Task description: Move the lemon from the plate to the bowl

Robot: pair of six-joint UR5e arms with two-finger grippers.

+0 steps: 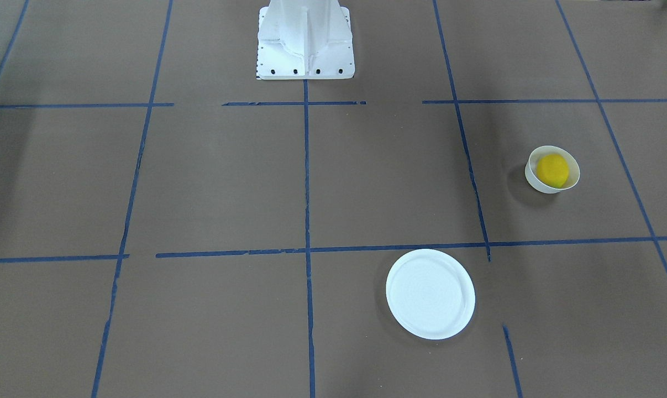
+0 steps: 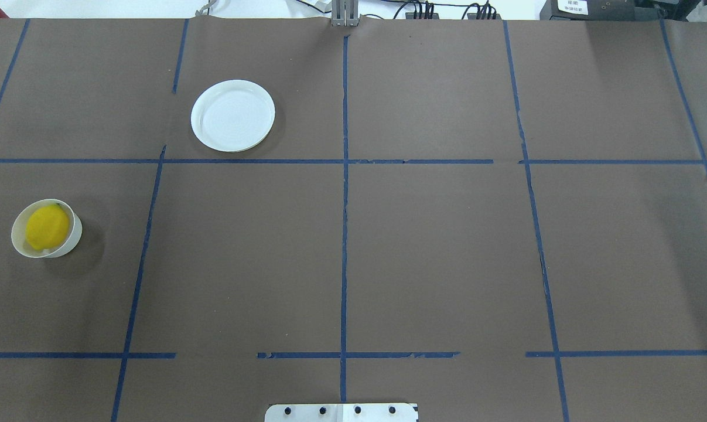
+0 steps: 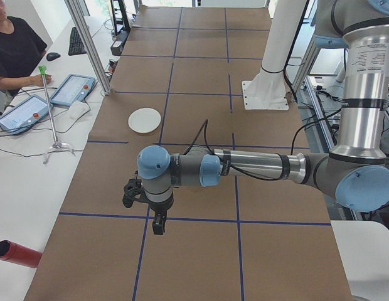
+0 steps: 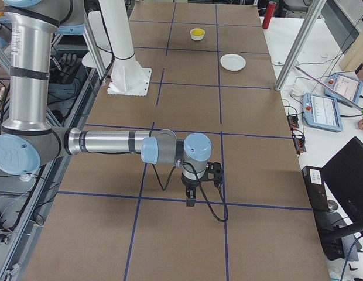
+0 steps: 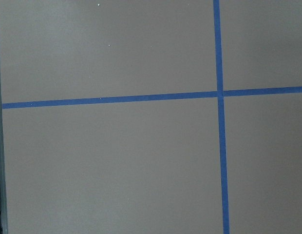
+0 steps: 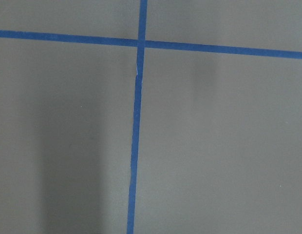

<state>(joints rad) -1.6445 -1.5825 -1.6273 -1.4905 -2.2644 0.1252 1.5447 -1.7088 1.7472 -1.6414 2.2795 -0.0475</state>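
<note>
The yellow lemon (image 2: pixel 47 227) lies inside the small off-white bowl (image 2: pixel 72 241) at the left of the overhead view; it also shows in the front-facing view (image 1: pixel 552 169), in the bowl (image 1: pixel 535 182). The flat white plate (image 2: pixel 233 115) stands empty, farther from me; it also shows in the front-facing view (image 1: pixel 430 293). My left gripper (image 3: pixel 158 226) shows only in the exterior left view and my right gripper (image 4: pixel 190 201) only in the exterior right view. Both hang over bare table far from the bowl; I cannot tell whether they are open or shut. Both wrist views show only brown table and blue tape.
The brown table (image 2: pixel 435 246) is marked with blue tape lines. The white robot base (image 1: pixel 304 38) stands at the table's near edge. Tablets (image 3: pixel 72 89) and a seated person (image 3: pixel 15 47) are beyond the far side. A red cylinder (image 3: pixel 15 254) lies by the table's end.
</note>
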